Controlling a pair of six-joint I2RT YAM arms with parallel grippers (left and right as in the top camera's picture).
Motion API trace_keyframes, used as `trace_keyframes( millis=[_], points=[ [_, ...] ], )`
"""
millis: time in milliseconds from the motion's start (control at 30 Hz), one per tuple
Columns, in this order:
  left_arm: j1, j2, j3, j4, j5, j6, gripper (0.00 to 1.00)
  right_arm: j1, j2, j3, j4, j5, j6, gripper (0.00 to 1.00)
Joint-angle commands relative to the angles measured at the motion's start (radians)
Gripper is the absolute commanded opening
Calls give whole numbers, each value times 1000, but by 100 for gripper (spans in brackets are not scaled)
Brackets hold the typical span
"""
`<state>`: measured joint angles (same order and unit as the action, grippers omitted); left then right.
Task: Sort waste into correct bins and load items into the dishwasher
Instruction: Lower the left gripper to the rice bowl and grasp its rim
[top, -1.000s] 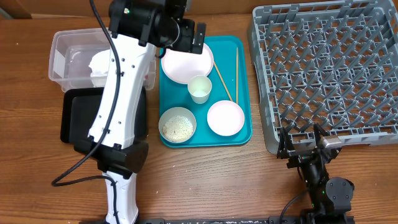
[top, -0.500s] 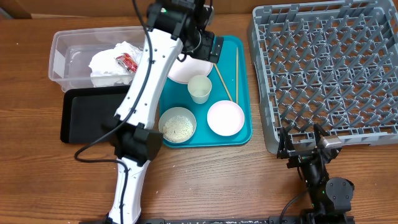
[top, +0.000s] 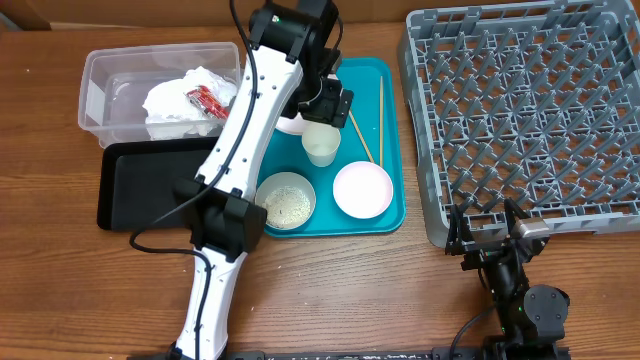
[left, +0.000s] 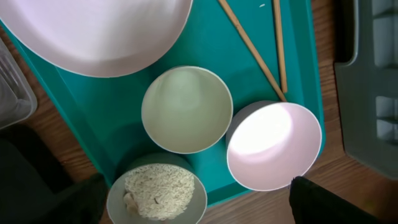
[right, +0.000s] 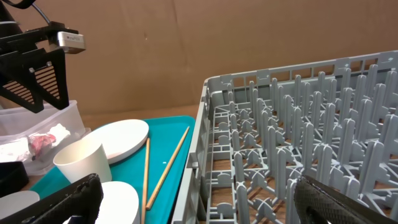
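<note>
Our left claw (left: 196, 190) hangs spread wide over the teal tray (left: 205, 50), pinching nothing.

In the wrist view the small white cup (left: 186, 109) sits just ahead of its two fingers. The rice-filled bowl (left: 158, 193) lies between them, the bare bowl (left: 273, 146) is by the right finger, and the plate (left: 99, 31) and chopsticks (left: 261, 50) are farther off. The napkin (top: 170, 100) and red wrapper (top: 205, 98) lie in the clear tub (top: 95, 90). Our right claw (right: 196, 186), also spread, rests by the dish rack (top: 520, 110).
</note>
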<state>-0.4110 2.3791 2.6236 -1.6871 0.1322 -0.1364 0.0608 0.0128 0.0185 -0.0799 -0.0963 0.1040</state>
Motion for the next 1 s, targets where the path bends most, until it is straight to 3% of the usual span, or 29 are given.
trace_keyframes(
  millis=[0, 100, 233, 500, 800, 967],
  points=[
    [-44, -151, -28, -3, -27, -75, 96, 6, -10, -10, 4, 5, 2, 100],
    [-69, -257, -137, -3, -59, -112, 97, 6, -10, -10, 4, 5, 2, 100],
    [-105, -433, -480, 32, -124, -198, 94, 6, -10, -10, 4, 5, 2, 100],
    [-174, -518, -962, 375, -62, -145, 80, 6, -10, -10, 4, 5, 2, 100],
    [-163, -518, -1226, 633, -81, -147, 63, 6, -10, -10, 4, 5, 2, 100],
    [-166, -517, -1308, 710, -80, -128, 49, 6, -10, -10, 4, 5, 2, 100]
  ],
)
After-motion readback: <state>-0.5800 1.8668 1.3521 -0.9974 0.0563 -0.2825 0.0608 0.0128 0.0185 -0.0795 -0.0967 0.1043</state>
